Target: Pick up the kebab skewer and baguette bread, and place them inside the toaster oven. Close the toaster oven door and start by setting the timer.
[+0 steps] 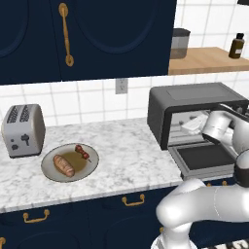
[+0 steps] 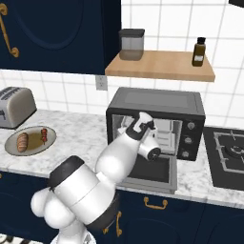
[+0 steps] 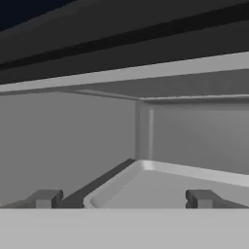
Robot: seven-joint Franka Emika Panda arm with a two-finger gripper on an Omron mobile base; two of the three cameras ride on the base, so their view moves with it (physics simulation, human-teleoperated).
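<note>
Two foods: we see the kebab skewer [image 1: 82, 152] and the baguette bread [image 1: 64, 166] lying side by side on a grey plate [image 1: 48, 171], apart from each other, the skewer nearer the wall.
Plate: it sits on the marble counter [image 1: 126, 155], just right of a silver toaster [image 1: 22, 130], well apart from the oven.
Toaster oven [image 2: 157, 101]: its cavity faces us; the right-hand knobs [image 2: 190, 133] are too small for us to read.
Toaster oven door [image 1: 204, 156]: dropped flat, partly covered by the arm in both base views.
Gripper [image 3: 124, 198]: fingers spread wide with nothing between them, at the oven mouth; we see a pale tray [image 3: 160, 187] just ahead of the tips, its near edge cut off.
Hidden: the arm blocks part of the cavity's left side in the right base view.
</note>
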